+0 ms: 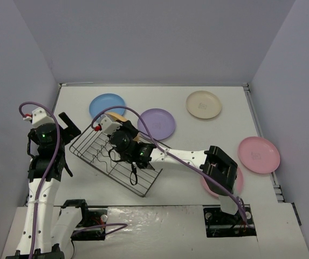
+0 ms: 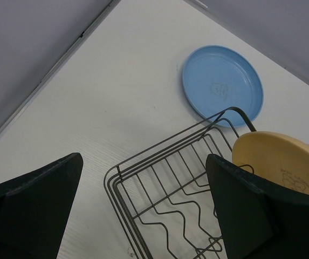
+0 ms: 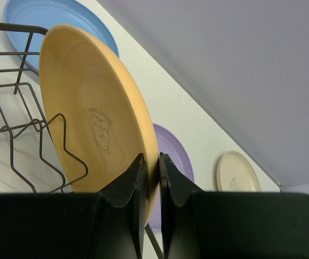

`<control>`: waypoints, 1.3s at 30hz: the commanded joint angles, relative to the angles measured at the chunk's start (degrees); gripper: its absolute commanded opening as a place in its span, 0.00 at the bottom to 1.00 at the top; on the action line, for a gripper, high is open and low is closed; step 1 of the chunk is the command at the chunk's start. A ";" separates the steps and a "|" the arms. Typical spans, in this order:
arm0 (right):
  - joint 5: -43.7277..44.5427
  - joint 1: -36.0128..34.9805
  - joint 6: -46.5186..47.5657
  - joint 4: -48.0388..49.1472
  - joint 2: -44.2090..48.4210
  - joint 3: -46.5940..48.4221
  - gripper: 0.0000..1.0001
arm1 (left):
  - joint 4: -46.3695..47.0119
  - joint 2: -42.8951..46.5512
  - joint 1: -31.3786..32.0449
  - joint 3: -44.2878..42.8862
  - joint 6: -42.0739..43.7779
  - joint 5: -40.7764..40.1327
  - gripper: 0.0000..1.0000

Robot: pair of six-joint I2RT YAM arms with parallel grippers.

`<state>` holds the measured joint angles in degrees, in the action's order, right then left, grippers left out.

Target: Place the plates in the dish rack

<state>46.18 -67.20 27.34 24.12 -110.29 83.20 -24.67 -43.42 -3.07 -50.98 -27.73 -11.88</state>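
Far left in the top view, my left pincer gapes wide and holds nothing, idle in the air beside the dish rack. At centre, my right pincer is clamped on the rim of the yellow-orange plate, holding it upright to slot between the dividers. I can't read the lettering in its centre mark. The blue plate, purple plate, cream plate and pink plate lie flat on the desk.

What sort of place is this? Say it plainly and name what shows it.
Most likely a robot lab cell, not a kitchen: a white table boxed by plain grey panels, left arm and right arm bolted at its near edge, and the right gripper holding a yellow-orange plate at a wire dish rack.
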 commanded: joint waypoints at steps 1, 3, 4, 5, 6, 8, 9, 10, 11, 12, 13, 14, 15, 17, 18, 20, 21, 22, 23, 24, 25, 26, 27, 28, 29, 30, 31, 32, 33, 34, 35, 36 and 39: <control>0.79 0.40 -7.97 3.18 3.90 -2.16 0.00 | 2.18 0.71 -0.31 -1.88 -0.68 -0.16 0.97; 0.96 0.35 -10.93 2.90 4.60 -3.72 0.00 | 2.31 0.71 -0.27 -1.84 -0.75 -0.10 0.97; 0.95 0.27 -12.20 2.79 4.96 -4.58 0.00 | 2.34 0.66 -0.27 -1.84 -0.78 -0.07 0.97; 1.01 0.15 -13.44 2.61 5.32 -5.52 0.00 | 2.34 0.54 -0.27 -1.84 -0.83 -0.07 0.97; 1.10 0.06 -13.54 2.52 5.59 -6.16 0.00 | 2.34 0.53 -0.27 -1.84 -0.84 -0.07 0.97; 1.45 -0.12 -15.90 2.69 5.96 -8.14 0.00 | 2.34 0.45 -0.36 -1.84 -0.84 0.01 0.97; 1.59 -0.19 -16.81 3.11 5.89 -9.05 0.00 | 2.34 0.45 -0.29 -1.84 -0.84 0.01 0.97; 1.69 -0.21 -17.24 3.21 5.87 -9.29 0.00 | 2.34 0.45 -0.27 -1.84 -0.90 0.08 0.97; 1.78 -0.52 -17.32 3.76 5.81 -10.14 0.00 | 2.34 0.45 -0.27 -1.84 -0.93 0.10 0.97; 1.95 -1.03 -17.18 4.80 5.78 -11.31 0.00 | 2.34 0.45 -0.27 -1.84 -0.93 0.10 0.97; 2.04 -1.44 -16.90 6.05 5.75 -12.22 0.00 | 2.34 0.48 -0.30 -1.84 -0.93 0.10 0.97; 2.03 -1.64 -16.68 7.13 5.68 -12.74 0.00 | 2.34 0.53 -0.35 -1.84 -0.93 0.10 0.97; 2.21 -1.73 -16.96 7.41 5.58 -13.23 0.00 | 2.34 0.53 -0.32 -1.84 -0.93 0.10 0.97; 2.44 -1.91 -17.59 8.09 5.50 -14.15 0.00 | 2.37 0.50 -0.30 -1.84 -0.96 0.10 0.97; 2.23 -2.05 -17.91 8.62 5.70 -14.51 0.00 | 2.43 0.45 -0.36 -1.83 -1.01 0.10 0.97; 1.65 -2.64 -17.56 9.59 6.26 -15.24 0.00 | 2.46 0.43 -0.36 -1.75 -1.01 0.10 0.97; 1.50 -3.13 -16.96 10.27 6.52 -15.59 0.00 | 2.54 0.39 -0.36 -1.75 -1.01 0.10 0.97; 1.43 -3.54 -16.45 10.92 6.77 -15.87 0.00 | 2.60 0.36 -0.36 -1.75 -1.01 0.10 0.97; 1.81 -3.68 -16.21 11.39 6.93 -15.83 0.00 | 2.62 0.35 -0.36 -1.75 -1.01 0.10 0.97; 2.36 -4.44 -14.82 11.95 6.93 -15.56 0.00 | 2.69 0.28 -0.36 -1.75 -1.01 0.10 0.97; 2.48 -4.58 -14.44 12.12 6.99 -15.35 0.00 | 2.69 0.27 -0.30 -1.75 -1.01 0.16 0.97; 2.53 -4.63 -14.31 12.18 6.96 -15.09 0.00 | 2.69 0.27 -0.27 -1.75 -1.01 0.19 0.97; 2.57 -4.67 -14.27 12.18 6.89 -14.82 0.00 | 2.69 0.27 -0.27 -1.75 -1.01 0.19 0.97; 2.58 -4.73 -14.24 12.15 6.86 -14.64 0.00 | 2.68 0.27 -0.27 -1.75 -1.01 0.17 0.97; 2.54 -4.80 -14.24 12.07 6.89 -14.60 0.00 | 2.64 0.27 -0.27 -1.75 -1.01 0.14 0.97; 2.50 -4.87 -14.26 11.97 6.93 -14.55 0.00 | 2.61 0.28 -0.27 -1.75 -1.01 0.10 0.97; 2.47 -4.91 -14.41 11.75 6.93 -14.48 0.01 | 2.61 0.31 -0.27 -1.75 -1.01 0.10 0.97; 2.43 -4.95 -14.55 11.53 6.93 -14.41 0.03 | 2.61 0.35 -0.27 -1.75 -1.01 0.10 0.97; 2.49 -5.03 -14.70 11.18 6.85 -14.35 0.05 | 2.61 0.36 -0.27 -1.75 -1.01 0.10 0.97; 2.59 -5.13 -14.85 10.80 6.76 -14.30 0.08 | 2.61 0.36 -0.27 -1.75 -1.01 0.10 0.97; 2.69 -5.13 -14.81 10.63 6.75 -14.15 0.14 | 2.61 0.36 -0.27 -1.75 -1.01 0.15 0.97; 2.83 -5.13 -14.77 10.47 6.75 -14.00 0.19 | 2.61 0.36 -0.29 -1.75 -1.01 0.21 0.97; 3.25 -5.13 -14.77 10.03 6.75 -13.67 0.24 | 2.59 0.38 -0.34 -1.75 -1.01 0.36 0.97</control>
<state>49.33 -71.57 14.95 32.76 -105.02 68.14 -24.64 -43.03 -3.07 -50.98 -27.92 -11.86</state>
